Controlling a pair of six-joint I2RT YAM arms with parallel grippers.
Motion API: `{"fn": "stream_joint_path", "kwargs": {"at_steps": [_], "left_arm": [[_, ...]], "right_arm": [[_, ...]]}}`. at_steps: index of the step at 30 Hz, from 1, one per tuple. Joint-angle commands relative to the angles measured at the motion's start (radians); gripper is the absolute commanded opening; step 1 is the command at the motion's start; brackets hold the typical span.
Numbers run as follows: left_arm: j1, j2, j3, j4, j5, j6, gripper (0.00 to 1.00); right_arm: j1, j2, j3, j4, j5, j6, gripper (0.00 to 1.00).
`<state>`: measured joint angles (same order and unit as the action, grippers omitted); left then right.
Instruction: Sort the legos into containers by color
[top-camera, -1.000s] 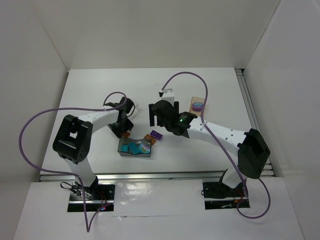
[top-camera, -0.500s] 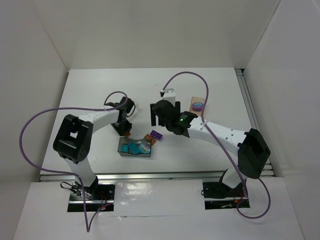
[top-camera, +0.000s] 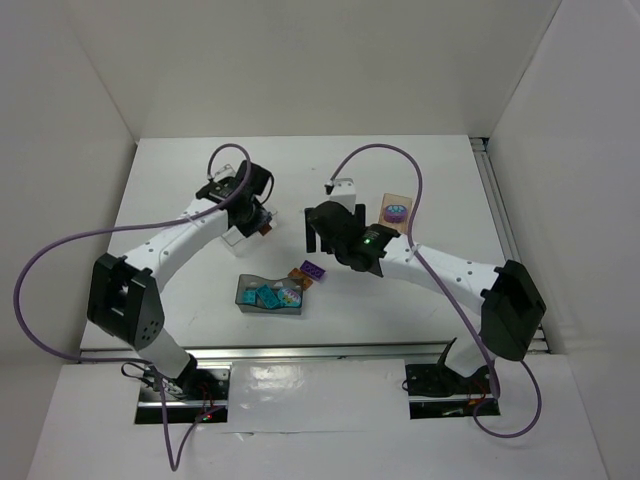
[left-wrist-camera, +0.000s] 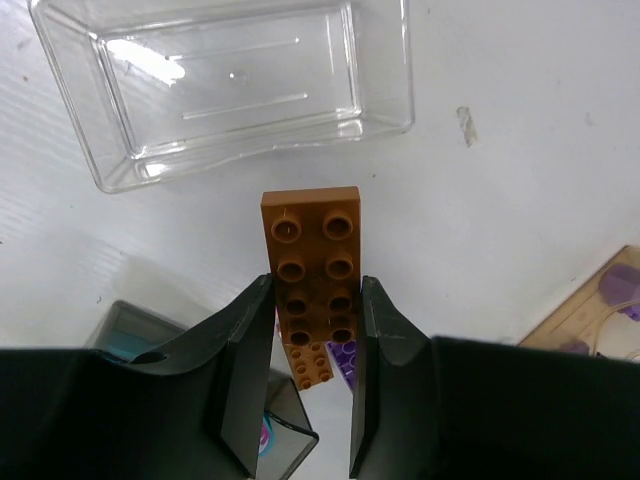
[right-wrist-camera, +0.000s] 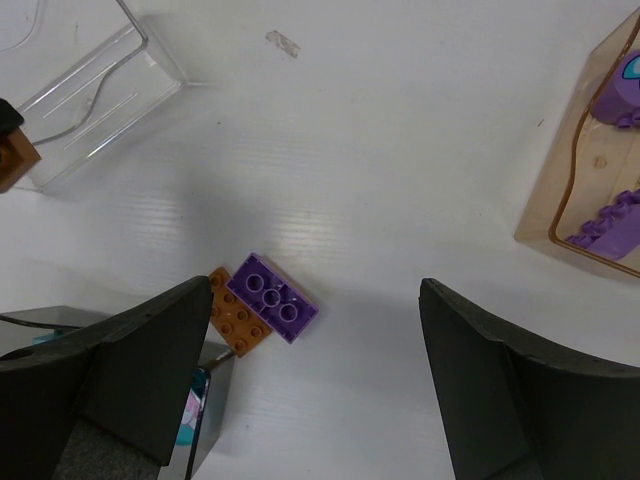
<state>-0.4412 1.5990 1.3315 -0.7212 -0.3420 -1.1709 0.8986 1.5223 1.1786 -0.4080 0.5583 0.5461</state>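
Holding: the left gripper (left-wrist-camera: 315, 300) has its jaws drawn narrow onto a flat orange plastic brick (left-wrist-camera: 312, 235), pinching the two long sides of its near half.
Held brick, axis: in the left wrist view the long axis runs from the bottom to the top of the frame. The free end points at the near wall of the clear plastic rectangular tray (left-wrist-camera: 380, 110), and the ringed face is turned to the camera.
Held brick, place: centre of the left wrist frame, above the white table (top-camera: 440, 170), its free end just short of the clear tray's wall.
Right gripper (right-wrist-camera: 315, 290): jaws wide apart with nothing between them, above the loose bricks.
Loose bricks: a purple plastic brick (right-wrist-camera: 272, 297) lies at the lower centre of the right wrist frame, its long axis slanting from upper left to lower right. A small orange brick (right-wrist-camera: 238, 312) lies parallel to it, touching its lower-left long side.
Top view only: teal bricks (top-camera: 268, 295) are heaped in the smoky dark-grey translucent tray (top-camera: 242, 300) at lower centre. A round purple piece (top-camera: 397, 211) sits in the light-tan translucent plastic tray (top-camera: 392, 228), right of centre.
Left wrist view only: the grip itself, with the loose bricks far below, seen between the fingers.
Right wrist view only: the held brick appears as an orange corner at the left edge, just beside the clear tray's corner.
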Motion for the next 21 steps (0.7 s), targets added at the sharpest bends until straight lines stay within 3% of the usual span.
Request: {"fn": "stream_joint_path", "kwargs": {"at_steps": [1, 10, 13, 14, 15, 19, 21], "left_arm": [[0.018, -0.005, 0.055, -0.038, -0.058, 0.048, 0.32], [0.105, 0.094, 0.138, -0.038, -0.048, 0.112, 0.33], [0.114, 0.125, 0.149, -0.038, -0.038, 0.112, 0.38], [0.124, 0.148, 0.149, -0.038, -0.029, 0.112, 0.41], [0.124, 0.159, 0.161, -0.038, -0.029, 0.112, 0.65], [0.133, 0.191, 0.186, -0.029, -0.002, 0.142, 0.77], [0.133, 0.171, 0.186, -0.029, -0.002, 0.152, 0.79]], "right_arm": [[-0.004, -0.039, -0.007, -0.014, 0.032, 0.023, 0.91], [-0.004, -0.048, -0.016, -0.014, 0.032, 0.023, 0.91], [-0.013, -0.048, -0.016, -0.014, 0.032, 0.023, 0.91], [-0.013, -0.048, -0.025, -0.014, 0.032, 0.023, 0.91], [-0.013, -0.048, -0.025, -0.014, 0.032, 0.023, 0.91], [-0.013, -0.048, -0.025, -0.023, 0.032, 0.023, 0.91], [-0.013, -0.048, -0.025, -0.023, 0.032, 0.032, 0.91]]}}
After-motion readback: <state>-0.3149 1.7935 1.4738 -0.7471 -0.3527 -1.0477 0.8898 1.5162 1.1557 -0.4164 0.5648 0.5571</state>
